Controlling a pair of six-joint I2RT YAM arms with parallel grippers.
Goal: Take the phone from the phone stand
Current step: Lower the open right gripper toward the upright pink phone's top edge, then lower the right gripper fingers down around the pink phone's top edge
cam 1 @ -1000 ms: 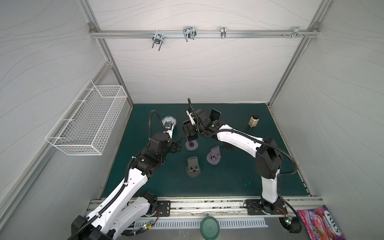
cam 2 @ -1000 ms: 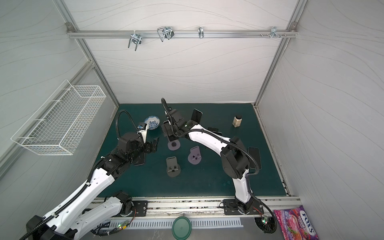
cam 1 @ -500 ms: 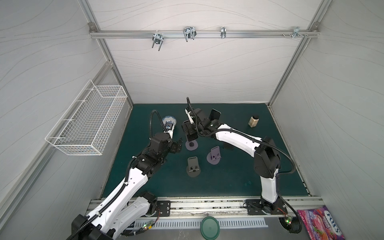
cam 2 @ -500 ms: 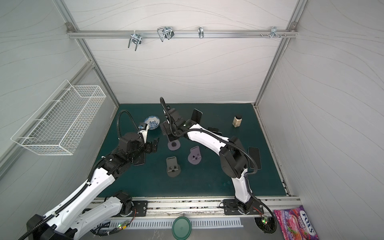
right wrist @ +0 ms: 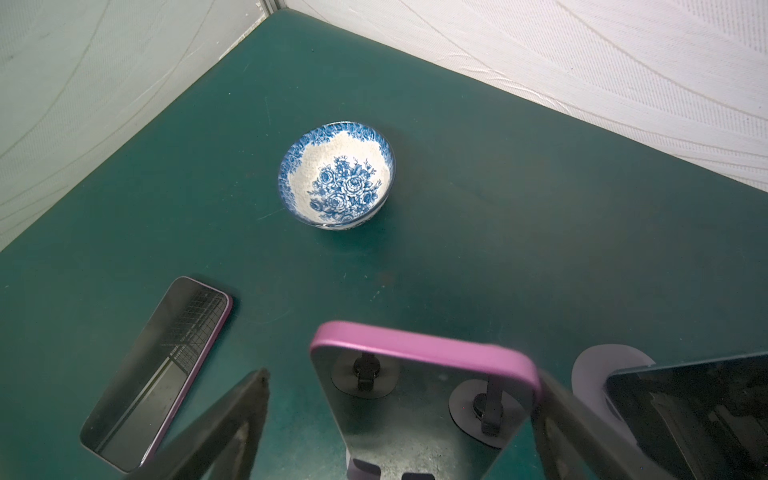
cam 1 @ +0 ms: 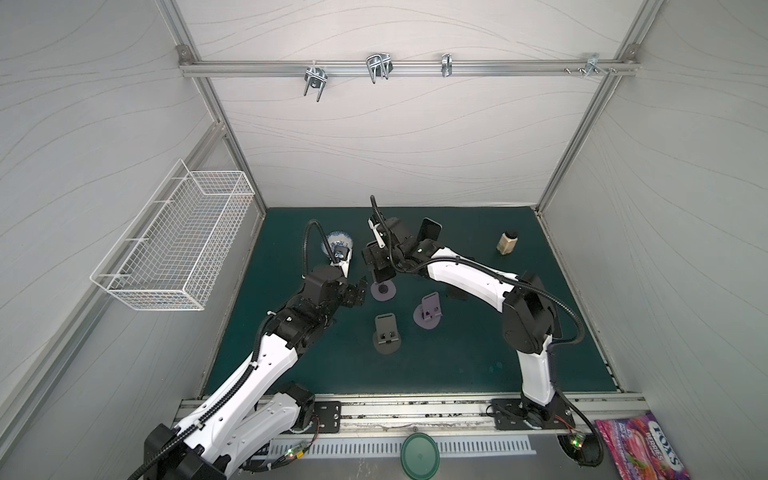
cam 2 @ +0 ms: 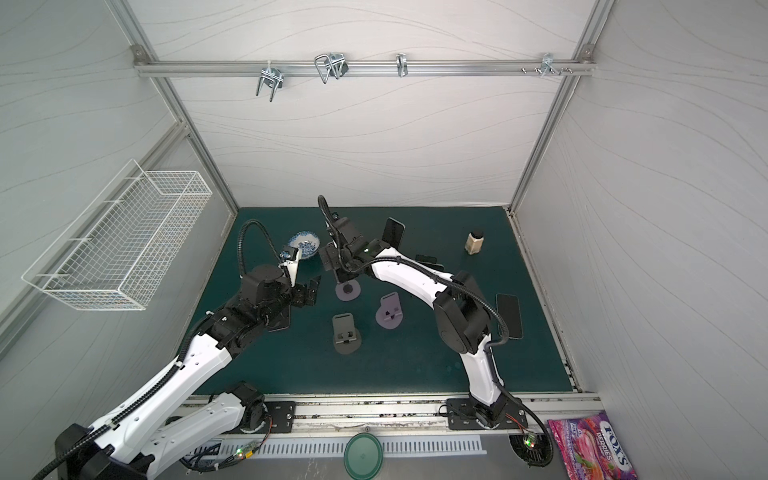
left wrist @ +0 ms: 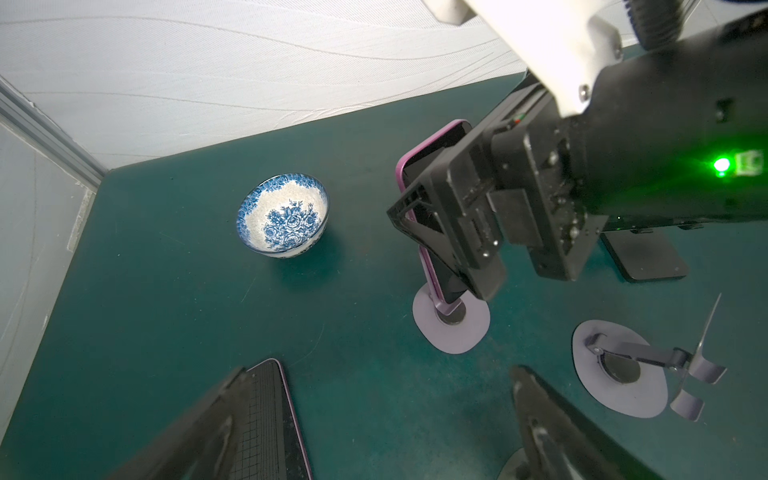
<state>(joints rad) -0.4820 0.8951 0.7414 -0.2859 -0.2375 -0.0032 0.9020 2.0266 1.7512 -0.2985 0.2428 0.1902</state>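
A pink-cased phone (right wrist: 415,395) stands upright on a lilac phone stand (left wrist: 451,320) near the middle of the green mat. My right gripper (right wrist: 403,382) is open and straddles the phone's top from above. One finger lies close against a side edge and the other stands well off the opposite edge. Both top views show the right gripper (cam 1: 380,266) (cam 2: 338,266) over the stand's round base (cam 1: 383,291). My left gripper (cam 1: 357,293) (left wrist: 374,436) hangs open and empty just left of the stand, well above the mat.
A second pink-cased phone (right wrist: 158,374) lies flat under the left arm. Two empty stands (cam 1: 387,332) (cam 1: 430,313) sit in front. Another phone (cam 1: 430,230) stands at the back and one (cam 2: 509,316) lies flat at right. A blue-and-white bowl (cam 1: 338,241) and a small bottle (cam 1: 508,243) stand near the back.
The right gripper has edged slightly left and back around the phone on the stand. The left arm has barely moved.
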